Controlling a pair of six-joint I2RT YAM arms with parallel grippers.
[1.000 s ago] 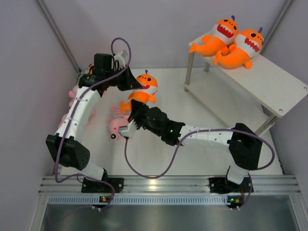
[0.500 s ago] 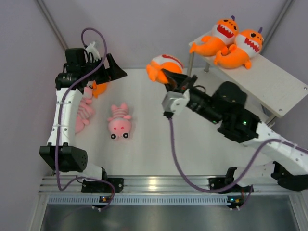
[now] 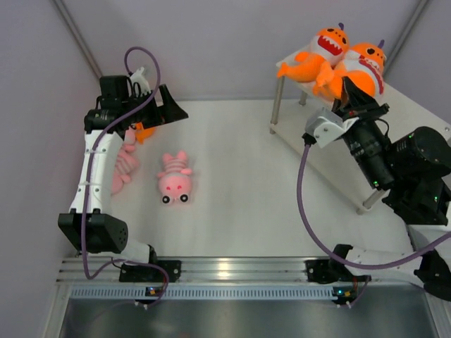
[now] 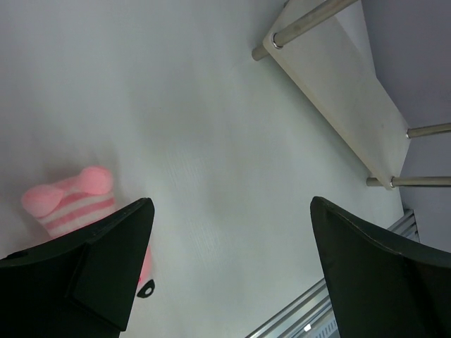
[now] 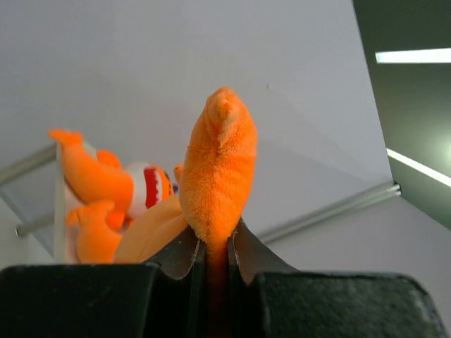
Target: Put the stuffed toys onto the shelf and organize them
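Note:
Two orange shark stuffed toys (image 3: 320,51) lie on the top board of the shelf (image 3: 405,127) at the back right. My right gripper (image 3: 358,98) hovers just over them, shut on the orange fin of a third shark toy (image 5: 217,158); its body merges with the toys behind it. In the back left corner my left gripper (image 3: 169,107) hangs open and empty above the floor. A pink striped plush (image 3: 174,182) lies below it, also in the left wrist view as the pink plush (image 4: 70,204). Another orange toy (image 3: 144,131) peeks out behind the left arm.
A second pink plush (image 3: 121,167) lies against the left wall under the left arm. The shelf's lower board (image 3: 328,151) and silver legs (image 3: 276,105) stand to the right. Grey walls close in the back and both sides.
My right arm took the orange shark from my left gripper and carried it right and up to the shelf top. My left gripper opened and drew back into the far left corner.

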